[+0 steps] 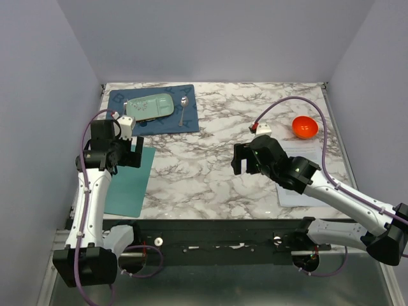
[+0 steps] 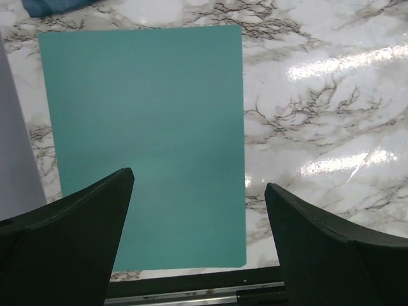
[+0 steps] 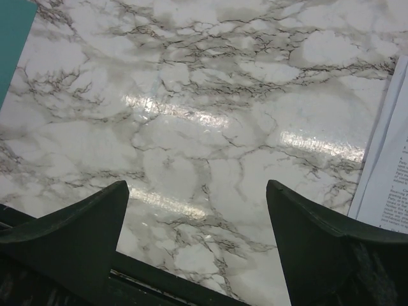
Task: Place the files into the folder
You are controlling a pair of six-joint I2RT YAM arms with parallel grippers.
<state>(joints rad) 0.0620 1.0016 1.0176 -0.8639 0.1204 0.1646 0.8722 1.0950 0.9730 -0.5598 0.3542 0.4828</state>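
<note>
Your left tool stands wide apart and holds nothing. It hangs over the folder, which lies shut and flat at the near-left corner of the table, one long side along the left edge. Only a plain teal face shows, and you cannot tell from here which long side is the spine.

Your right tool is just as wide and just as empty. It points at bare marble in the middle of the table, well apart from the folder. The files lie flat near the right edge, partly under the right arm. In the right wrist view only their left border shows.

Expect the sheets to be very light, limp and slippery on the glossy top, and a pinch from straight above will likely find nothing to bite. Press one finger on the stack and drag it toward the near edge until a border overhangs, then close on that border. Keep the grip gentle, because the paper creases easily and the sheets may fan apart.

The folder cover looks thin but stiffer than paper. Take it by a free corner of the top leaf on the side away from the spine, and hold the lower leaf down so the whole folder does not skate.
</note>
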